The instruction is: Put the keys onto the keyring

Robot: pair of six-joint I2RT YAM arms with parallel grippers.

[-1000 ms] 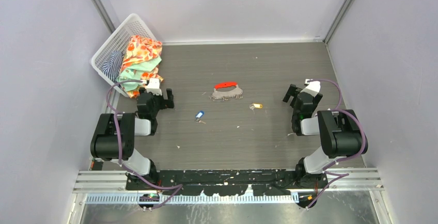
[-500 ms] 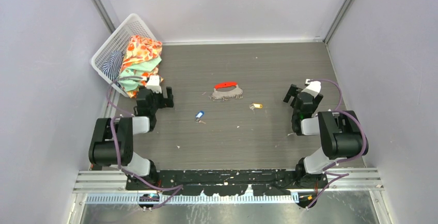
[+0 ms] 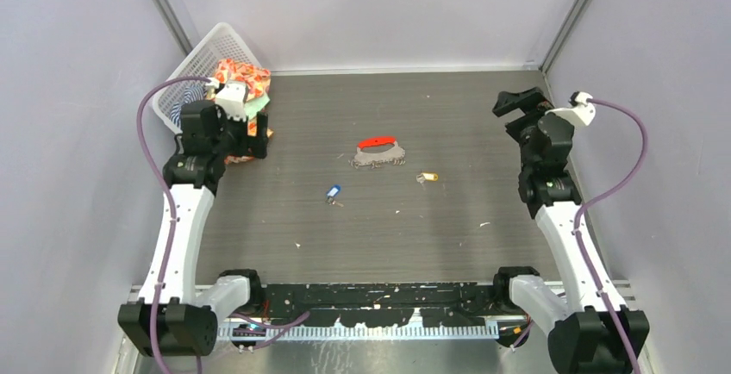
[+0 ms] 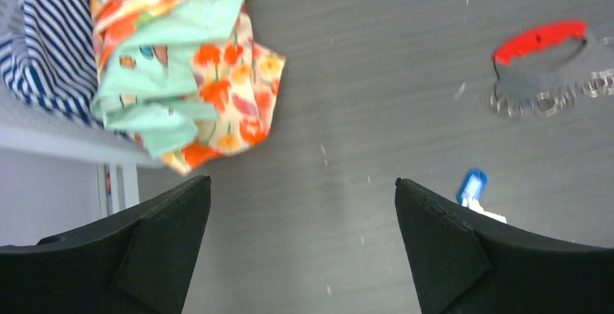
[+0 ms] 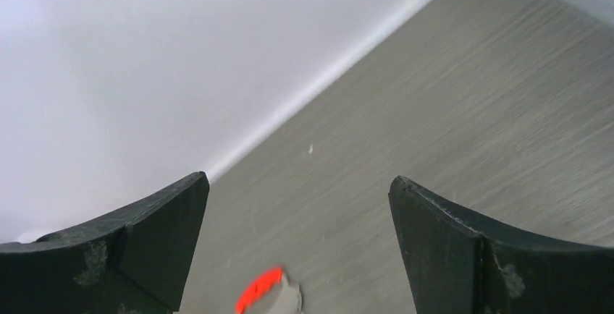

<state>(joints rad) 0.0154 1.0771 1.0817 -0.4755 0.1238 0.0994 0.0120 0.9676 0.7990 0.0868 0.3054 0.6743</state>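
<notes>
One blue-headed key [image 3: 333, 192]: lower centre, flat on your grey woodgrain desk [image 3: 431, 236].
One yellow-headed key [image 3: 427, 177]: right of centre.
Keyring [image 3: 379, 157]: grey curved plate with small rings, red handle, centre.
Left fingers [image 4: 137, 256]: black wedges, apart, empty.
Right fingers [image 5: 123, 256]: apart, empty.

I see keyring [image 3: 379, 153] mid-surface [image 3: 388, 236], blue key [image 3: 333, 192] and yellow key [image 3: 427, 177] lying apart nearby. Left gripper [image 3: 256, 140] by basket [image 3: 185, 81], right gripper [image 3: 515, 114] far right, both spread wide, empty.

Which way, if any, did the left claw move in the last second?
Yes. The left gripper moved farther back and leftward in the overhead view, closer to the white basket.
</notes>
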